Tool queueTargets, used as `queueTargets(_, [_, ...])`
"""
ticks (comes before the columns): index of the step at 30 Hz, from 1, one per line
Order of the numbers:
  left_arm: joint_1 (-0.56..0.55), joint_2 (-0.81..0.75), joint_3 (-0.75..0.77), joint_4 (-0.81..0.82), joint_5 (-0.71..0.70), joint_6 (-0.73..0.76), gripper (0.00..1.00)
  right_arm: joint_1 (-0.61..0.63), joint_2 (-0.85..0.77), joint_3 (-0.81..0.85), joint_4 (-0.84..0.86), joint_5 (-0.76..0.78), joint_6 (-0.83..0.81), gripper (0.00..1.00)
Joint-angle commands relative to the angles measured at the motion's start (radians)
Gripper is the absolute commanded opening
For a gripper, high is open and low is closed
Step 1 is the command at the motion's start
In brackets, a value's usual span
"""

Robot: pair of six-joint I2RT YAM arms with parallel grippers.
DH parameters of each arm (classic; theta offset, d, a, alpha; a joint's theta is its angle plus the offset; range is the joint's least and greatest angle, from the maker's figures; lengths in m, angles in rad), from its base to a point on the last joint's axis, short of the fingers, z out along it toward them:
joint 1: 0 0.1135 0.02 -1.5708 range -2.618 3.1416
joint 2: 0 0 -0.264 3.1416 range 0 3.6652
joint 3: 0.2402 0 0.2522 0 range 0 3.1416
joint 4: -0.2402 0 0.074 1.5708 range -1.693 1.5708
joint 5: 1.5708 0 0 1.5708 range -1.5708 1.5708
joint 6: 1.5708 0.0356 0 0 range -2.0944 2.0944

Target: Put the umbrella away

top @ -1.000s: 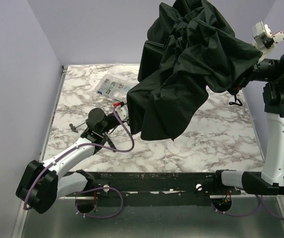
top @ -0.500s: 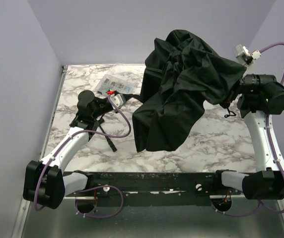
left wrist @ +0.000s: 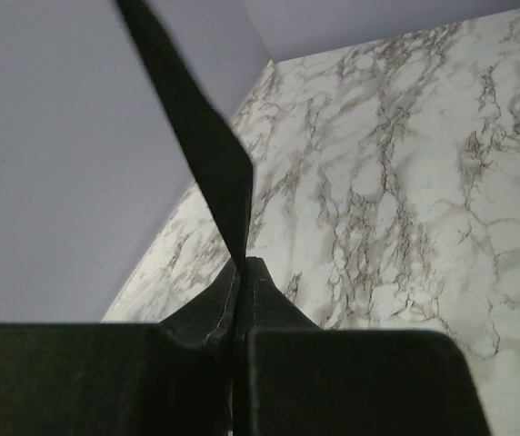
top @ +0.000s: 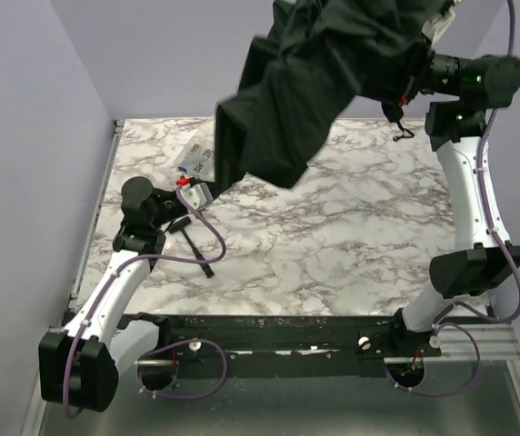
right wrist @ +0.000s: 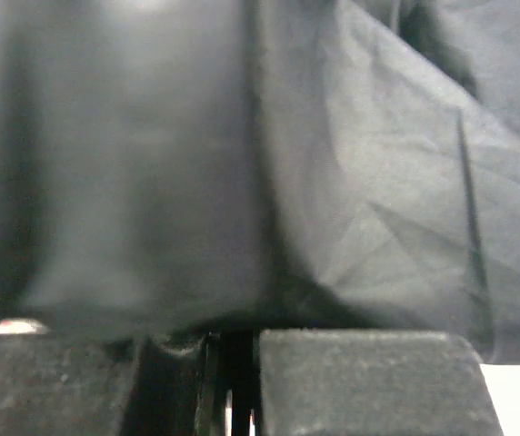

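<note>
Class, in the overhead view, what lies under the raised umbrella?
Under the umbrella, bare marble table shows, and a clear plastic box pokes out at the canopy's left edge. The canopy covers the rest of that box and part of the table's far edge.

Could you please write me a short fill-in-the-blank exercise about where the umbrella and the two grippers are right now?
1. The right gripper holds the dark fabric folding umbrella high ___ the white marble table.
2. The left gripper is ___ on a thin black strip of the umbrella's fabric.
3. The clear plastic compartment box lies on the table's far ___ side.

Missing words: above; shut; left.
</note>
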Motion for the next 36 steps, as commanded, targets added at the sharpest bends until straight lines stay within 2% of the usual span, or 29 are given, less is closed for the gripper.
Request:
queueTargets(1, [0.046,-0.059,-0.023,0.017,0.081,-0.056,0.00,0.069,-0.031,0.337,-0.965,0.285,-0.742,0.00])
queueTargets(3, [0.062,-0.064,-0.017,0.008,0.085,-0.051,0.00,0.069,-0.047,0.334,-0.990,0.259,-0.763,0.00])
queueTargets(7, [0.120,-0.038,-0.014,0.107,0.128,-0.117,0.00,0.077,-0.092,0.407,-1.359,0.349,-1.107,0.00])
queueTargets(9, [0.141,-0.008,-0.001,0.144,0.154,-0.135,0.00,0.077,-0.107,0.439,-1.475,0.321,-1.190,0.00])
queueTargets(13, [0.169,0.076,0.065,0.157,0.229,-0.142,0.00,0.078,-0.198,0.336,-1.438,0.129,-1.168,0.00])
queueTargets(15, [0.181,0.118,0.089,0.191,0.262,-0.162,0.00,0.078,-0.236,0.311,-1.430,0.102,-1.166,0.00])
queueTargets(18, [0.193,0.152,0.083,0.351,0.314,-0.298,0.00,0.065,-0.270,0.282,-1.419,0.124,-1.153,0.00])
queueTargets(21, [0.221,0.100,0.027,0.510,0.340,-0.384,0.00,0.050,-0.269,0.305,-1.575,0.279,-1.300,0.00])
queueTargets(23, [0.231,0.039,0.010,0.449,0.323,-0.300,0.00,0.050,-0.268,0.295,-1.642,0.335,-1.375,0.00])
queueTargets(25, [0.250,0.008,0.019,0.338,0.278,-0.203,0.00,0.049,-0.272,0.285,-1.698,0.316,-1.429,0.00])
queueTargets(26, [0.264,0.019,0.025,0.348,0.267,-0.208,0.00,0.050,-0.281,0.274,-1.714,0.287,-1.448,0.00])
queueTargets(28, [0.301,0.079,0.033,0.503,0.246,-0.337,0.00,0.051,-0.301,0.265,-1.750,0.253,-1.489,0.00])
queueTargets(31, [0.346,0.216,0.066,0.830,0.255,-0.627,0.00,0.050,-0.331,0.292,-1.808,0.255,-1.554,0.00])
queueTargets(34, [0.355,0.312,0.113,0.943,0.276,-0.799,0.00,0.050,-0.357,0.277,-1.780,0.239,-1.521,0.00])
queueTargets(36, [0.357,0.336,0.116,1.217,0.307,-1.064,0.00,0.049,-0.369,0.256,-1.764,0.387,-1.513,0.00])
